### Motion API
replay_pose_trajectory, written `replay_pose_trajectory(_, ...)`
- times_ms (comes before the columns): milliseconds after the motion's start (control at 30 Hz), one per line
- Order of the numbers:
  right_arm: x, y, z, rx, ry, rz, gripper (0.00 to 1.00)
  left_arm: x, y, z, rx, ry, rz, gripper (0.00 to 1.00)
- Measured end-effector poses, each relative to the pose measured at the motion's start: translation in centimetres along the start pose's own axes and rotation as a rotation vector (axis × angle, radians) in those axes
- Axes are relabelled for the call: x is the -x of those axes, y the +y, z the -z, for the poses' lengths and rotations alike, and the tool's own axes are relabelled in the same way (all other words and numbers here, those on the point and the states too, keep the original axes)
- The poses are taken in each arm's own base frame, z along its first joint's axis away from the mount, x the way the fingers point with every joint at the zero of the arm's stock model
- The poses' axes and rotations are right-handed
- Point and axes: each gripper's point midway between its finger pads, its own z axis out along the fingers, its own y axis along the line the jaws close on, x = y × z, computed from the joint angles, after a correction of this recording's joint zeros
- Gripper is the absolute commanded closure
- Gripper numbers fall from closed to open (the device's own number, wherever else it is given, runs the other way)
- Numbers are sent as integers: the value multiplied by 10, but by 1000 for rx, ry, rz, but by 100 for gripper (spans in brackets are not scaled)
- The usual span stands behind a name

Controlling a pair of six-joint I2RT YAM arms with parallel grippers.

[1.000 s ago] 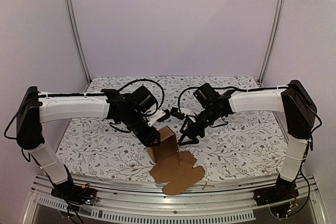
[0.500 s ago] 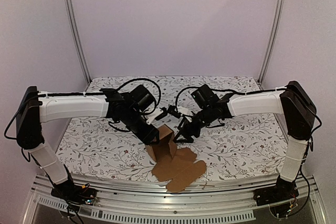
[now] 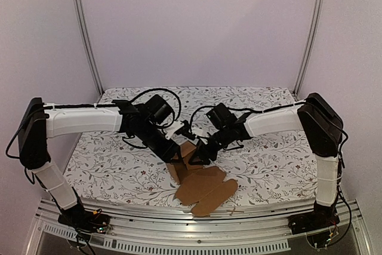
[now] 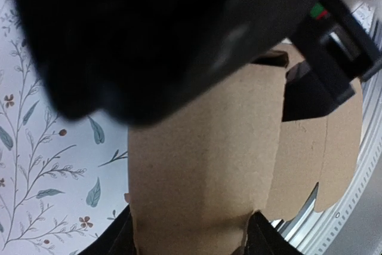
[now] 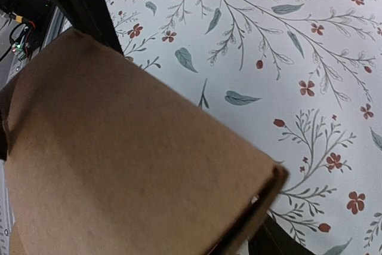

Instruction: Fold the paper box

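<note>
Left pincer [image 3: 173,154] sits at the 9 o'clock edge of the raised panel of the paper box [image 3: 206,188]; the right pincer [image 3: 200,154] sits just beside that panel's 3 o'clock edge. Neither grip can be read from above. From the left wrist, two dark fingers [image 4: 116,238] show apart at the bottom of the view, one on each side of a brown panel. The panel faces the camera and hides their tips, so I cannot tell whether they press it or only flank it. From the right wrist, one dark finger [image 5: 277,244] shows at 5 o'clock under a corner of the cardboard. The other is hidden, so that opening cannot be told either.

Nearest the arm bases, a metal rail [image 3: 179,231] runs along the table's edge. Just beyond it the box's flat part lies on the floral cloth [image 3: 274,165], its rounded flaps reaching toward 5 o'clock near the cloth's front border. At 12 o'clock from those flaps, one panel stands raised off the cloth between the two pincers. Further back, the left arm [image 3: 83,122] reaches in from 9 o'clock and the right arm [image 3: 274,120] from 3 o'clock, with black cables [image 3: 161,94] looping over their wrists. Beyond the cloth's far edge, two metal posts [image 3: 83,28] rise against a plain pale wall [image 3: 197,22].
</note>
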Motion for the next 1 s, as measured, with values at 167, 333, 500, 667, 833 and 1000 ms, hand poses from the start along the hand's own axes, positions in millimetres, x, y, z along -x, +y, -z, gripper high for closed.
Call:
replay_pose_trajectory(167, 2, 4, -14, 15, -3, -1, 66, -3, -3, -2, -33, 7, 2, 47)
replay_pose_trajectory(333, 7, -6, -14, -39, -14, -25, 87, 2, 3, -1, -31, -12, 61, 46)
replay_pose_trajectory(500, 11, -21, -10, -152, -15, -72, 89, 9, 6, -1, -30, -42, 103, 45)
replay_pose_trajectory(667, 9, -34, -2, -278, 36, -176, 89, 13, 5, -6, -46, -78, 155, 1)
replay_pose_trajectory(833, 1, -46, 15, -346, 112, -224, 88, 11, -4, 0, -57, -131, 207, 1)
replay_pose_trajectory(1000, -16, -42, 41, -363, 301, -154, 87, 17, -9, 43, -59, -255, 228, 1)
